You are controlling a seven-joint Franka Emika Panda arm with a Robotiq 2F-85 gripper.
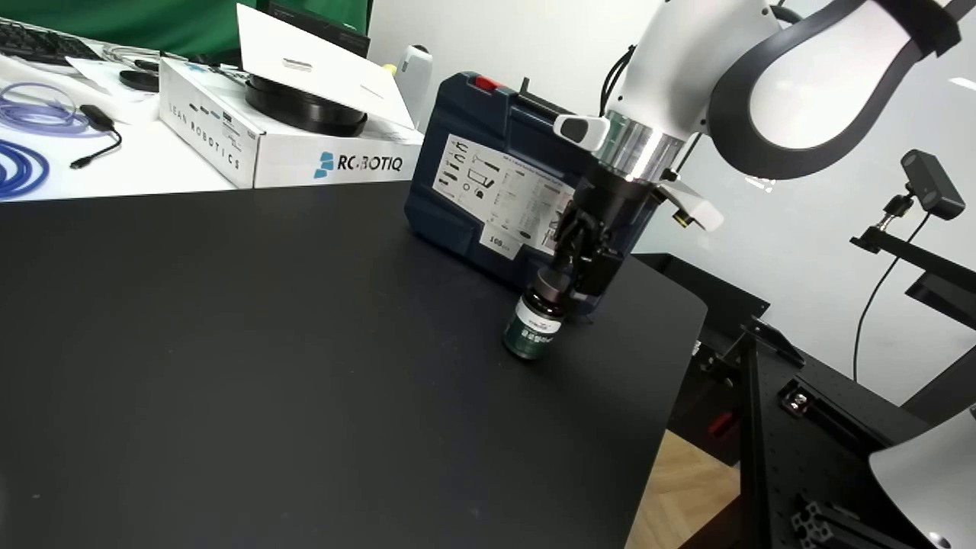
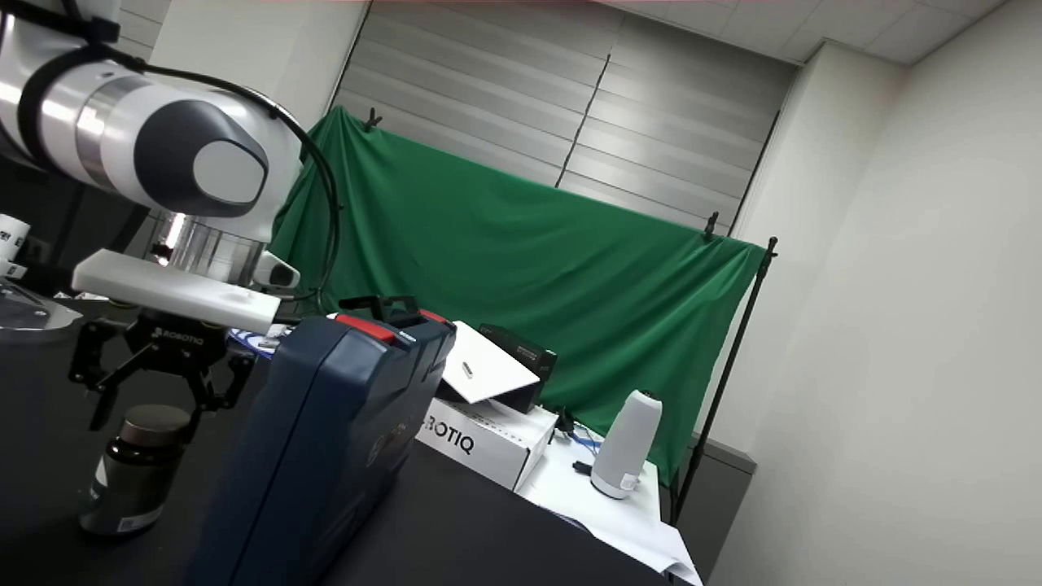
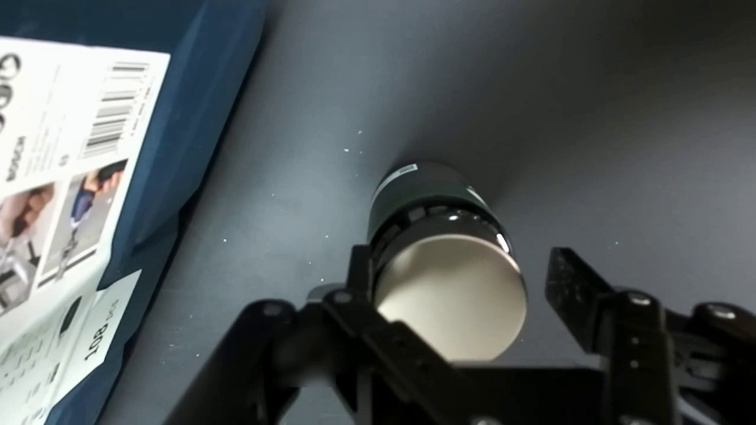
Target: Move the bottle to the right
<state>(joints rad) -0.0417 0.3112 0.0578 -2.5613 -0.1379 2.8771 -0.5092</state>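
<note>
The small dark bottle (image 1: 532, 329) stands upright on the black table, close to the front of the blue tool case. It has a pale band and a dark cap; it also shows in an exterior view (image 2: 134, 480) and, from above, in the wrist view (image 3: 434, 189). My gripper (image 3: 460, 264) is open around the cap, one finger on each side. The left finger in the wrist view is at the cap's edge, and I cannot tell if it touches. A gap separates the right finger from the cap. The gripper (image 2: 146, 419) points down over the bottle in both exterior views.
The big blue tool case (image 1: 465, 206) with a white label stands just beside the bottle and gripper; it fills the left of the wrist view (image 3: 195, 106). A white Robotiq box (image 1: 221, 137) lies on a white table behind. The black table's edge (image 1: 662, 435) runs beyond the bottle.
</note>
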